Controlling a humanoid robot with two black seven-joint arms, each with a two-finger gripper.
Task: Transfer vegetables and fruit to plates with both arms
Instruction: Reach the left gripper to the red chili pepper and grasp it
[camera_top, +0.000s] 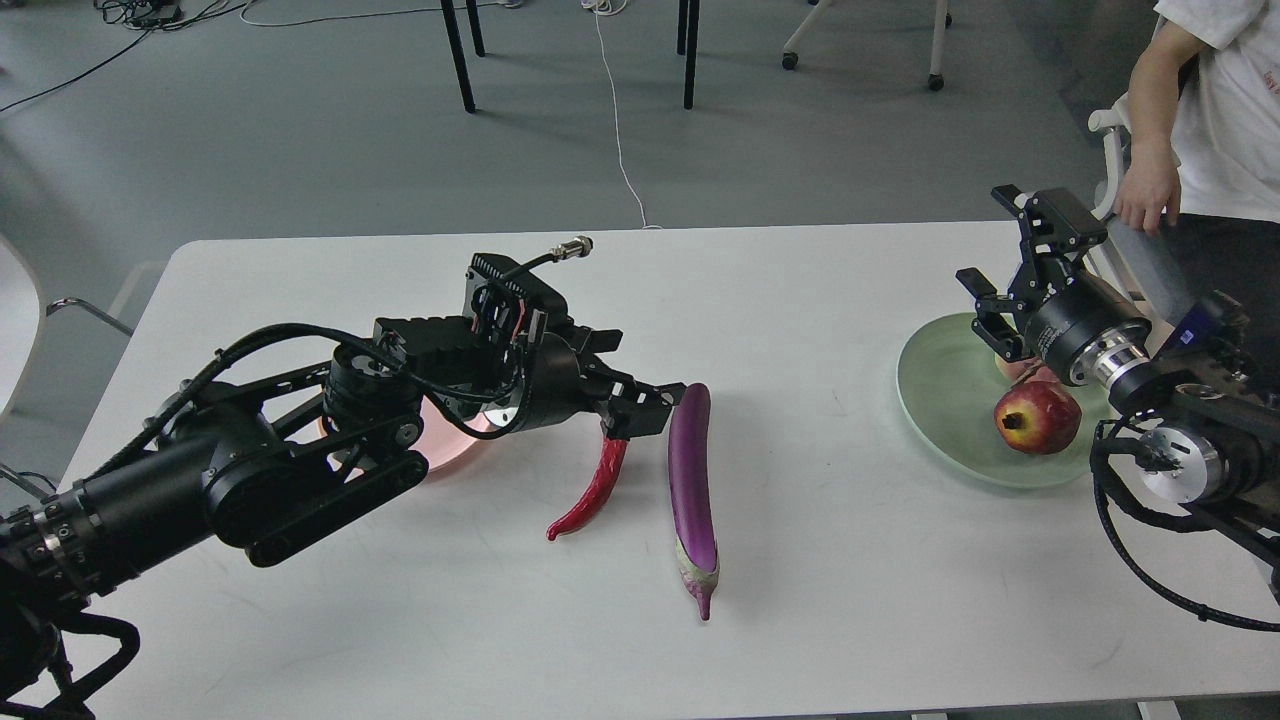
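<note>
The red chili pepper (595, 490) and the purple eggplant (692, 480) lie side by side mid-table. My left gripper (650, 378) is low over the chili's stem end, which it hides, close beside the eggplant's top; its fingers look apart. The pink plate (452, 446) is mostly hidden behind my left arm. The pomegranate (1035, 418) lies on the pale green plate (935, 390). The yellow-green fruit (1018, 369) shows only as a sliver behind my right wrist. My right gripper (985, 240) is open and empty above the green plate's far side.
A person (1215, 100) stands by the table's far right corner, with one hand on a chair (1110, 125). Chair and table legs and a white cable (620, 130) are on the floor beyond the table's far edge.
</note>
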